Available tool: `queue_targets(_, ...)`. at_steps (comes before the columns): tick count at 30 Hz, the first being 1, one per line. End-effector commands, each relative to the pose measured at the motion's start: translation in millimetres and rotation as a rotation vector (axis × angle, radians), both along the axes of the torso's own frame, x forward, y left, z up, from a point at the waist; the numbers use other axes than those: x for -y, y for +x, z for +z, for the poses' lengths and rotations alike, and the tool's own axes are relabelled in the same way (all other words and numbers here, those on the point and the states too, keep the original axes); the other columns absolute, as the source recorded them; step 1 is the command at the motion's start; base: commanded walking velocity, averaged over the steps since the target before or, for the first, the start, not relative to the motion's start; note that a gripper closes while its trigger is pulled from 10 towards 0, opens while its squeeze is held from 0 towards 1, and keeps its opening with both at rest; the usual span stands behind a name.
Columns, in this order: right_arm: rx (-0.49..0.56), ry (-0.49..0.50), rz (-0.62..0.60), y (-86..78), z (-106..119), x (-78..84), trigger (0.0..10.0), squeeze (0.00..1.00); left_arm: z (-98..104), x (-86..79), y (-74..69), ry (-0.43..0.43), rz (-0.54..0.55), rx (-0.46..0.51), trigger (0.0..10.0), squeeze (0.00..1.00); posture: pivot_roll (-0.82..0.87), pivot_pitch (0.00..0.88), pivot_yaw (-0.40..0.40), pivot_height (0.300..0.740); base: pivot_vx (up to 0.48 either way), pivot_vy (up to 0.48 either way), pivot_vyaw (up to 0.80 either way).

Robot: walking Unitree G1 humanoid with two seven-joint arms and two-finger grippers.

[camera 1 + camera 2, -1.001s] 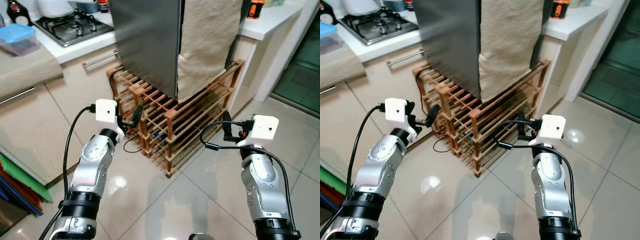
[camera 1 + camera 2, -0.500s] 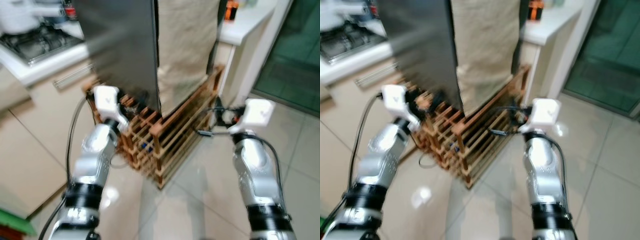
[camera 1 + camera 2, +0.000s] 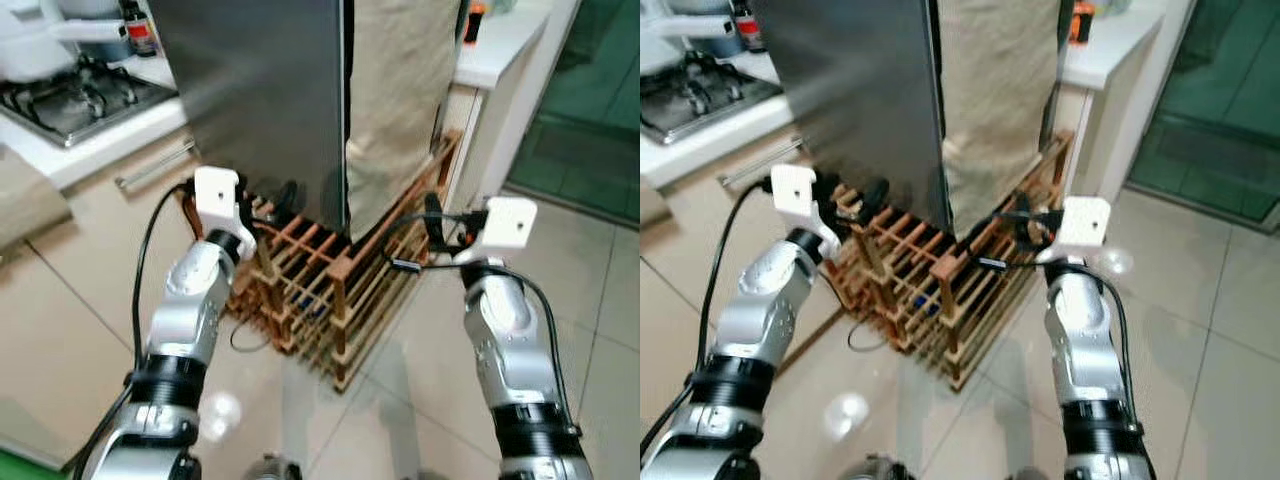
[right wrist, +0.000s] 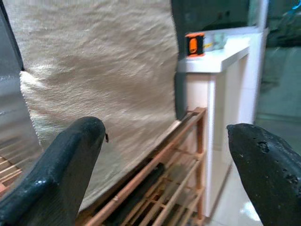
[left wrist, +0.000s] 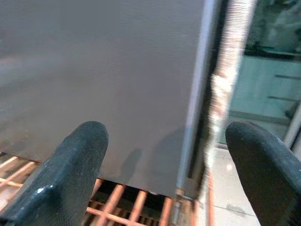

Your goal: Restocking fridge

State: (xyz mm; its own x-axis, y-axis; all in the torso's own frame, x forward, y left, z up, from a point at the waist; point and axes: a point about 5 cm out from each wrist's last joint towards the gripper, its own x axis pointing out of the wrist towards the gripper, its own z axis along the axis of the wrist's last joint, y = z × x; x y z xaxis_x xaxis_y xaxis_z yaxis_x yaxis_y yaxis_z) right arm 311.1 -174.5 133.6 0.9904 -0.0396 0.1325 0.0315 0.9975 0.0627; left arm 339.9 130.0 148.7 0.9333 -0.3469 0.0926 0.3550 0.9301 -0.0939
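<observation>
Status: restocking looks barely begun — you face the closed grey fridge [image 3: 265,100], standing on a wooden rack [image 3: 330,290], with left gripper [image 5: 174,155] and right gripper [image 4: 164,160] both spread wide, empty, nothing carried.

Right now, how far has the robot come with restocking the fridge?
Done: nothing visible; the grey fridge on its wooden rack looks shut, a beige cloth hanging on its side.
In hand: nothing. The left gripper and the right gripper are raised toward it, fingers apart.
Left: opening the door, fetching items, loading them.
</observation>
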Motion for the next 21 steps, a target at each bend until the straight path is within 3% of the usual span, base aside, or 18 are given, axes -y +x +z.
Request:
queue_targets(1,0.014,-0.011,-0.004,0.6,3,0.8,10.0,0.0,3,5.8,1.3,0.024,-0.013,0.014,10.0,0.0,-0.17,0.0,0.087,0.683,0.0,0.0,0.0)
queue_targets(14,-0.016,-0.004,0.015,-3.3,-4,-0.4,10.0,0.0,-6,-4.3,3.3,0.016,0.061,-0.04,10.0,0.0,-0.17,0.0,0.087,0.683,0.0,0.0,-0.6)
queue_targets(17,-0.009,-0.013,0.02,-3.2,-3,-1.5,10.0,0.0,-5,-4.9,4.8,0.006,0.071,-0.048,10.0,0.0,-0.17,0.0,0.088,0.683,0.0,0.437,-0.61)
queue_targets(21,0.015,-0.018,0.037,-4.2,0,-4.5,10.0,0.0,0,-2.7,6.7,0.032,0.062,-0.023,10.0,0.0,-0.18,0.0,0.085,0.683,0.063,0.434,0.0)
